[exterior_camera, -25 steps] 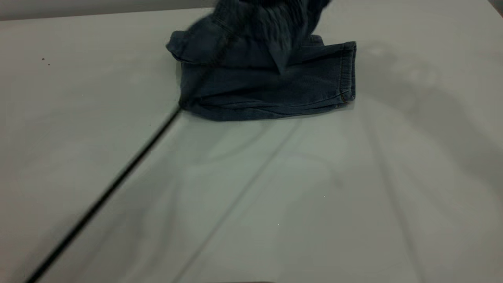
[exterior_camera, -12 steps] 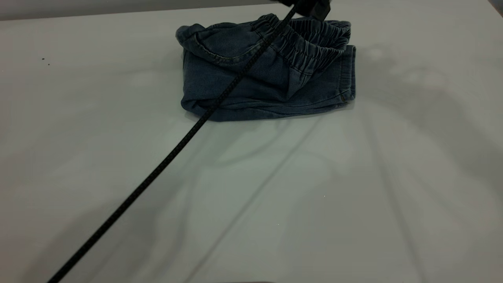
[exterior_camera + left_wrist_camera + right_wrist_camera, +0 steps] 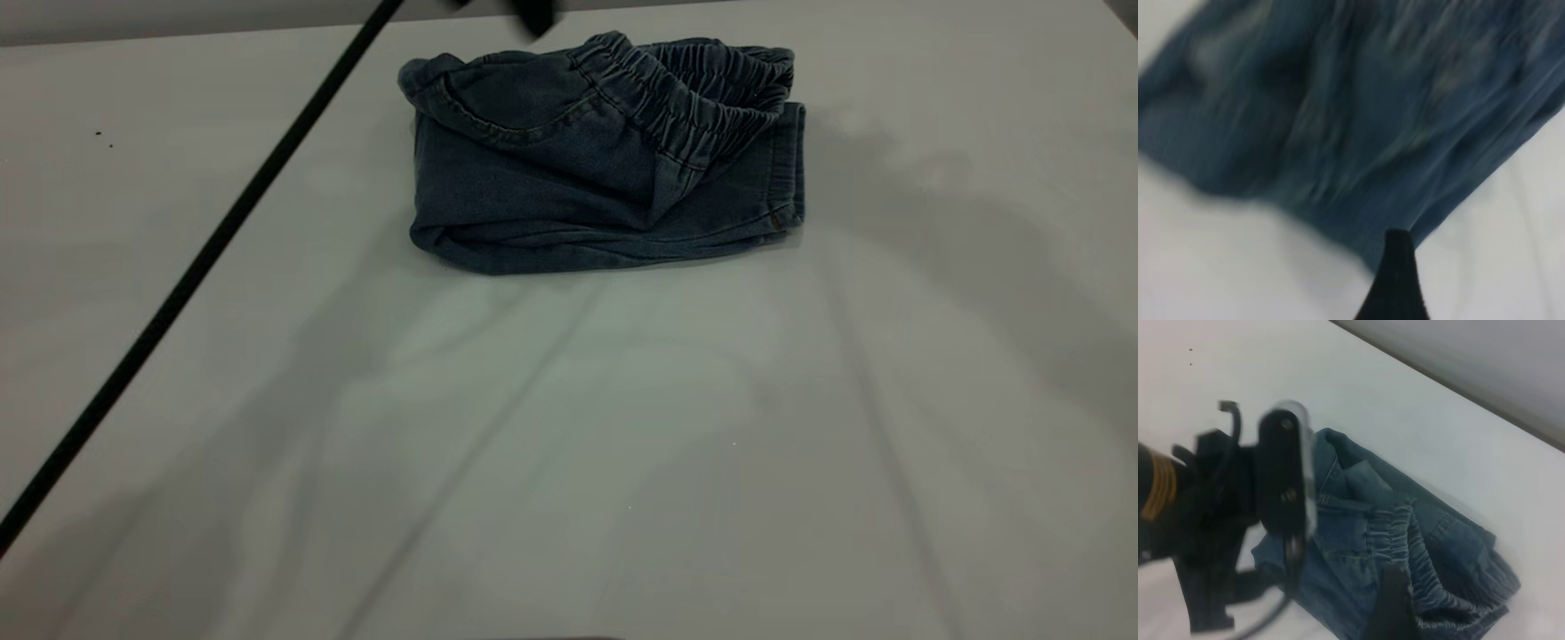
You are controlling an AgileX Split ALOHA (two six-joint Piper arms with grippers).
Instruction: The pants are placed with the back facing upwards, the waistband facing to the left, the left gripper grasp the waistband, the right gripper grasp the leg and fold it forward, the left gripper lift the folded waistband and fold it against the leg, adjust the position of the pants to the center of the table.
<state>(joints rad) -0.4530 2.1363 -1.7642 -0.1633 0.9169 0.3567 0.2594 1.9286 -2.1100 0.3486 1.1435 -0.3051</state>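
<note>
A black cable (image 3: 191, 267) slants over the table's (image 3: 569, 427) left half. The left gripper (image 3: 533, 12) hangs at the far edge, fingers unreadable. Pants (image 3: 569, 187) lie folded near that edge, waistband (image 3: 689, 93) on top. Right gripper's fingers can't be told

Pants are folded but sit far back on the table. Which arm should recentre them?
Left, probably. The left gripper hangs just beyond the pants' far edge, its wrist view filled with denim. The right gripper views them from farther off and is outside the exterior view.
</note>
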